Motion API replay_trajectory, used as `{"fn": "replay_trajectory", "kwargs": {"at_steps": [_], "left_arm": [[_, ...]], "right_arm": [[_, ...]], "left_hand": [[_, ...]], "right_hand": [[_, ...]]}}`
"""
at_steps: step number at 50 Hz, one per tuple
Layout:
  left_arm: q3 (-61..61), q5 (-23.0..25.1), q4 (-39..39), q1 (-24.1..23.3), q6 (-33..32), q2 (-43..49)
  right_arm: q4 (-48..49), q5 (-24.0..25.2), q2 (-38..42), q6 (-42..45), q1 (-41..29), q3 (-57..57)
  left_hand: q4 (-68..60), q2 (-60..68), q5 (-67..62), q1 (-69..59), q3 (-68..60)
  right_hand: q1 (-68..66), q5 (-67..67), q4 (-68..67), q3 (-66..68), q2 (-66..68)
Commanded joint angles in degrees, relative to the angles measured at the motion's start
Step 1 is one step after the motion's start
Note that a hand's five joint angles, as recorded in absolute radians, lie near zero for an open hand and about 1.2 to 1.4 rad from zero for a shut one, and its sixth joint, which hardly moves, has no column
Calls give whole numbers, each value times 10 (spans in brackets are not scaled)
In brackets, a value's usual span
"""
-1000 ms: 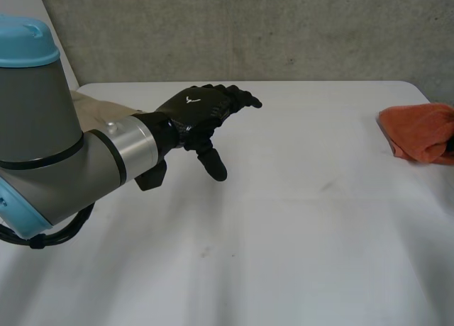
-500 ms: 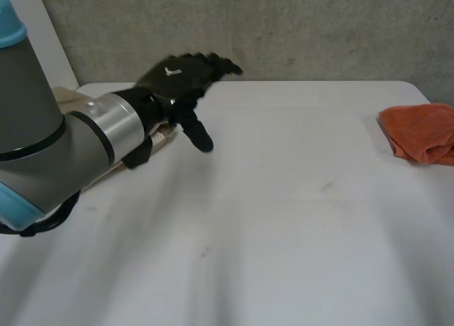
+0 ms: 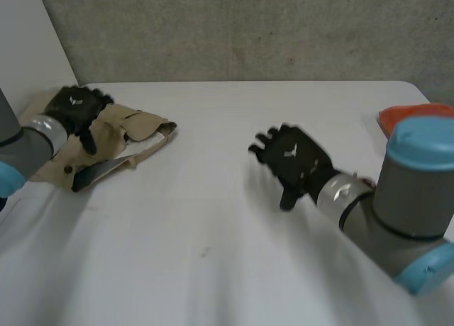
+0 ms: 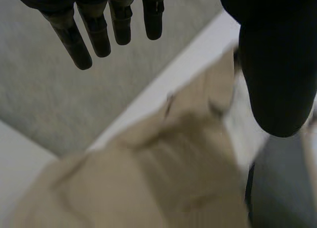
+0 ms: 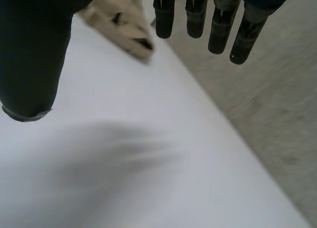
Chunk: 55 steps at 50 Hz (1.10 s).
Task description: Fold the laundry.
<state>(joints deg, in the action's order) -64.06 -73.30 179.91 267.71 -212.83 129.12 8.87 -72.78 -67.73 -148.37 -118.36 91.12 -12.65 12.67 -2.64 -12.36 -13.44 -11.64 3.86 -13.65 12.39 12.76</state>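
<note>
Right arm (image 3: 408,198) now half-hides orange cloth (image 3: 403,115).

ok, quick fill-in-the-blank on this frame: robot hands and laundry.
1. The left robot hand is over the ___ garment.
2. The right robot hand, fingers straight, holds ___.
3. The ___ cloth lies behind the right arm.
Missing words: beige; nothing; orange.

Fabrics lying on a smooth, matt table (image 3: 213,234)
The beige garment (image 3: 120,138) is showing creased, matt fabric, the orange cloth (image 3: 404,113) is looking soft, and the grey wall (image 3: 248,28) is looking rough.
</note>
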Motion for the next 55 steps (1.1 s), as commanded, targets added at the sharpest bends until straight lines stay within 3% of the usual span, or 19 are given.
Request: {"fn": "replay_trajectory", "kwargs": {"at_steps": [1,8,12,15,23,30,33,34,41,42,45,51,55], "left_arm": [[39,0,8,18,-65,89],[75,-10,21,19,-108,140],[83,-32,27,18,-130,148],[88,-53,40,15,-137,153],[68,-99,83,-32,-120,122],[18,-122,84,-143,37,-10],[3,-122,83,-204,111,-61],[-4,-120,82,-246,138,-70],[-26,-124,59,-427,169,-22],[-26,-124,57,-439,169,-13],[-27,-130,47,-485,170,9],[-29,-156,44,-487,179,-24],[-44,-171,43,-437,182,-90]], "right_arm": [[16,-2,2,5,8,56],[19,-2,-1,7,14,83],[19,1,-11,7,36,96],[19,1,-17,7,45,100],[19,-7,-32,7,51,107],[24,-32,-57,-6,102,93],[36,-70,-59,-24,127,86],[39,-77,-60,-28,132,85],[40,-102,-74,-38,154,77],[40,-103,-74,-38,158,76],[40,-102,-76,-39,166,75],[40,-98,-77,-40,167,73],[40,-97,-76,-40,163,72]], "left_hand": [[6,-6,6,3,14],[-115,115,-115,-118,-107],[-330,330,-330,-333,-322],[-666,666,-666,-669,-658],[-674,673,-674,-676,-666],[-674,673,-674,-676,-666],[-674,673,-674,-676,-666],[-674,673,-674,-676,-666],[-674,673,-674,-676,-666],[-600,600,-601,-603,-592],[15,-15,15,12,23],[26,-26,26,23,34],[24,-25,24,21,32]], "right_hand": [[16,-39,37,-24,-28],[16,-39,37,-24,-28],[16,-39,37,-24,-28],[16,-39,37,-24,-28],[16,-39,37,-24,-28],[16,-39,37,-24,-28],[16,-39,37,-24,-28],[16,-39,37,-24,-28],[16,-39,37,-24,-28],[16,-39,37,-24,-28],[16,-39,37,-24,-28],[16,-39,37,-24,-28],[16,-39,37,-24,-28]]}}
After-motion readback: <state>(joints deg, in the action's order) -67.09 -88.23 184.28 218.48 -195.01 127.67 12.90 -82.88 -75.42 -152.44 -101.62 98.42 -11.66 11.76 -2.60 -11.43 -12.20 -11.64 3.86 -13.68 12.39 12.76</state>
